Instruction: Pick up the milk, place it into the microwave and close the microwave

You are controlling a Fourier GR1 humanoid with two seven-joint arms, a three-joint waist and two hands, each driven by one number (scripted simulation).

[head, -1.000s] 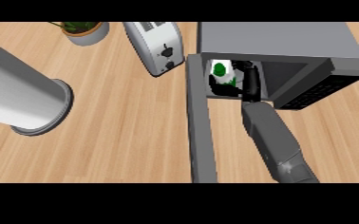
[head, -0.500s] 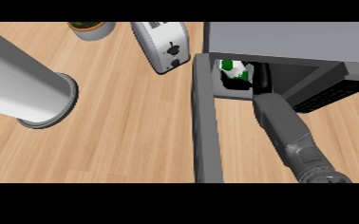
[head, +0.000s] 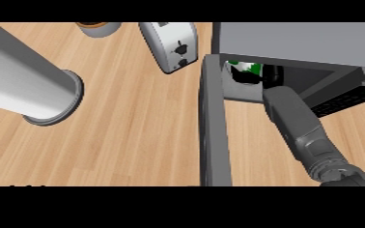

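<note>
The milk [head: 242, 71] is seen just inside the microwave [head: 299, 43], at the mouth of its cavity, with the right hand [head: 265, 76] reached in beside it; whether its fingers are clamped on the carton cannot be told. The microwave door [head: 214, 125] is swung wide open, so release and closing are judged to remain. The left hand is not shown.

No readable text, brand, number or sign anywhere. The milk [head: 245, 70] inside the microwave [head: 288, 41] shows green and white patches only, no letters that can be made out. The toaster [head: 173, 44], left of the microwave, has dark marks on its face, none legible.
</note>
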